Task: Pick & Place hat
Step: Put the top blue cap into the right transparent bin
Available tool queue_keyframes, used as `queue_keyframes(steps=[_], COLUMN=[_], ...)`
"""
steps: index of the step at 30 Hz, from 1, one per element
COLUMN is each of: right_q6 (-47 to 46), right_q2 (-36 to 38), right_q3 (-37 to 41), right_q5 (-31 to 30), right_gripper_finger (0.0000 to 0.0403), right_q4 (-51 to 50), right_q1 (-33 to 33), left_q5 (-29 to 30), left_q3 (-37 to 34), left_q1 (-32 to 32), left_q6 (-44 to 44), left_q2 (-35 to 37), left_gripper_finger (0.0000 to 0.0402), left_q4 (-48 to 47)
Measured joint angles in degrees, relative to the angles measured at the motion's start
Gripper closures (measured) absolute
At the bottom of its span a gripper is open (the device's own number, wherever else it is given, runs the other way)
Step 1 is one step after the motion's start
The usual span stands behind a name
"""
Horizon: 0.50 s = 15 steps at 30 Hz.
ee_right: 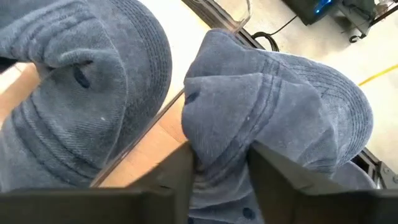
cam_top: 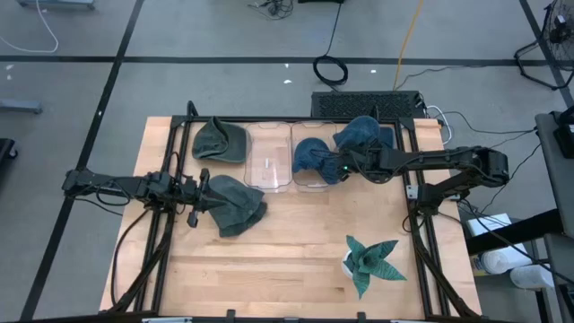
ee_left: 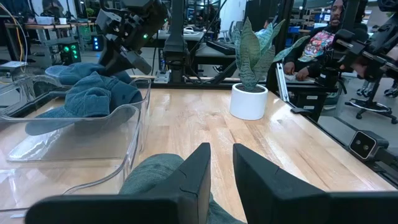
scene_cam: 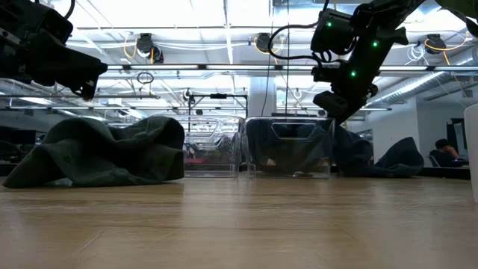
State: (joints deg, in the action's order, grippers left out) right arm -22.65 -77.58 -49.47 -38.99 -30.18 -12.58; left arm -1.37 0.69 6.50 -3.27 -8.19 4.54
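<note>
Low view, near to far: left gripper [cam_top: 199, 192] hovering over green hat [cam_top: 235, 205], fingers slightly parted, gripping nothing. Right gripper [ee_right: 219, 163] pinching soft, dark blue hat [ee_right: 273, 106] over clear bin [cam_top: 312, 179]; likely sagging, gripping a thick fold.

You have a dark green hat [scene_cam: 101, 152] slumped on the tabletop [scene_cam: 239, 224], clear bins [scene_cam: 287, 147] behind it, right hand [scene_cam: 334, 104] raised above them.
</note>
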Motion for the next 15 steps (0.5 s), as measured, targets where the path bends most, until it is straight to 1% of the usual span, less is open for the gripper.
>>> queue_keyframes(steps=[3,4,5,7,9,15], right_q6=[1.3,1.5,1.9,2.3,2.8,9.4], right_q2=[0.0,0.0,0.0,0.0,0.0,0.7], right_q3=[0.0,0.0,0.0,0.0,0.0,-1.4], right_q5=[-0.1,-0.2,-0.2,-0.3,-1.7,-6.5], right_gripper_finger=[0.0362,0.0381,0.0391,0.0392,0.0397,0.0400], right_q4=[0.0,0.0,0.0,0.0,0.0,-1.3], right_q1=[0.0,0.0,0.0,0.0,0.0,0.7], left_q5=[0.0,0.0,0.0,0.0,0.0,0.0], left_q3=[0.0,0.0,0.0,0.0,0.0,0.0], left_q1=[0.0,0.0,0.0,0.0,0.0,0.0], left_q6=[0.0,0.0,0.0,0.0,0.0,0.0], left_q2=[0.0,0.0,0.0,0.0,0.0,0.0], left_gripper_finger=[0.0325,0.0325,0.0325,0.0325,0.0325,0.0325], left_q4=[0.0,0.0,0.0,0.0,0.0,0.0])
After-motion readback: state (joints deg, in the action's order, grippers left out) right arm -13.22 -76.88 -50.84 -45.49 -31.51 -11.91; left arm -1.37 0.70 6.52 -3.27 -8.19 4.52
